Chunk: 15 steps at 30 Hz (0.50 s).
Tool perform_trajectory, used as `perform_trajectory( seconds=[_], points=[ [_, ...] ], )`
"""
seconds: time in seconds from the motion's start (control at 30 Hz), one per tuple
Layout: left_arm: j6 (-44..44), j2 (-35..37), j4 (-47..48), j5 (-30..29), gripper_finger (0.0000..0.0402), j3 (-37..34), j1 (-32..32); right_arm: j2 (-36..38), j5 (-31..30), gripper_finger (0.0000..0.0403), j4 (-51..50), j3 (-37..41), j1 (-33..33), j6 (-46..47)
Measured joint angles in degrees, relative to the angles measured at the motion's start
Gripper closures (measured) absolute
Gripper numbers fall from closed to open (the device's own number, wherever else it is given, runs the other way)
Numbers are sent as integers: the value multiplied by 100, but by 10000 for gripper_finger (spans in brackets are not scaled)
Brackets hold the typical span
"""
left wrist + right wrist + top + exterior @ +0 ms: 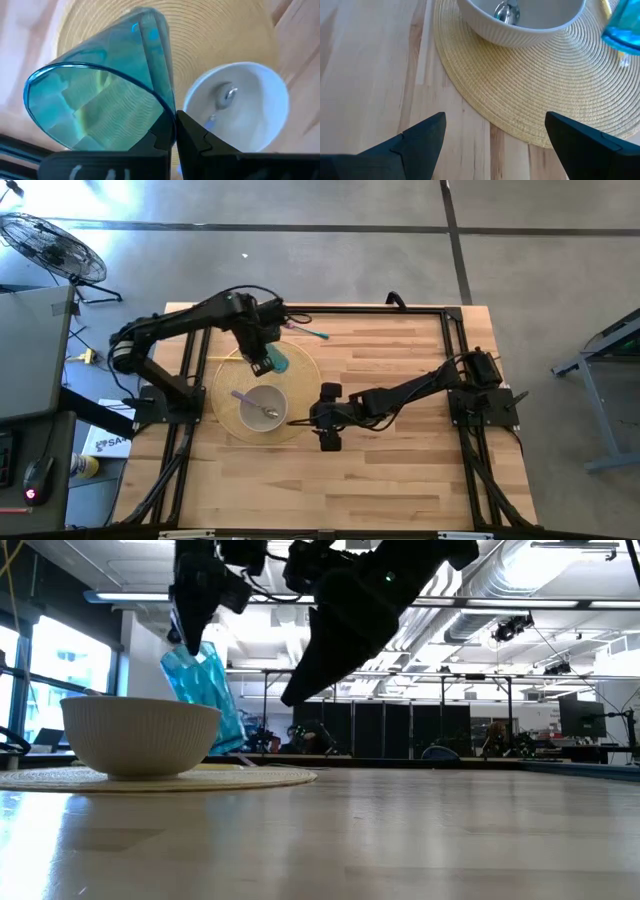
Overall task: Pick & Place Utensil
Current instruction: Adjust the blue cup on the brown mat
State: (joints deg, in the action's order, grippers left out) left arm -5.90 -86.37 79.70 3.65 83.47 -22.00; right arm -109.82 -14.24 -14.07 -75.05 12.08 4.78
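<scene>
High view: white bowl (263,407) on woven mat (300,370), purple-handled spoon (256,405) inside.
Low view: blue cup (203,690) lifted, tilted.
Left wrist view: left gripper (175,131) clamped on cup rim.
Right wrist view: right gripper (492,135) spread wide, holding nothing, beside mat.

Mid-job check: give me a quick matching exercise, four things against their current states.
Things:
1. translucent blue plastic cup
2. white ribbed bowl
3. left gripper
4. right gripper

States:
a. open, above bare wood beside the woven round placemat
b. shut on the cup's rim
c. tilted, held above the placemat
d. standing on the placemat, metal spoon inside

Pairs: 1-c, 2-d, 3-b, 4-a
</scene>
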Motion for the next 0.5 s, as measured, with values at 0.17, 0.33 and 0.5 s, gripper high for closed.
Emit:
perform_trajectory(
  seconds=[0.17,0.33,0.5],
  points=[
    [616,-212,30,-420,396,45,251,0,2,68,-19,0,10,34],
    [981,-305,0,-645,396,1,543,0,-22,68,-11,0,8,30],
    [1022,-345,-30,-893,375,-1,766,0,-22,68,18,0,8,30]
  ],
)
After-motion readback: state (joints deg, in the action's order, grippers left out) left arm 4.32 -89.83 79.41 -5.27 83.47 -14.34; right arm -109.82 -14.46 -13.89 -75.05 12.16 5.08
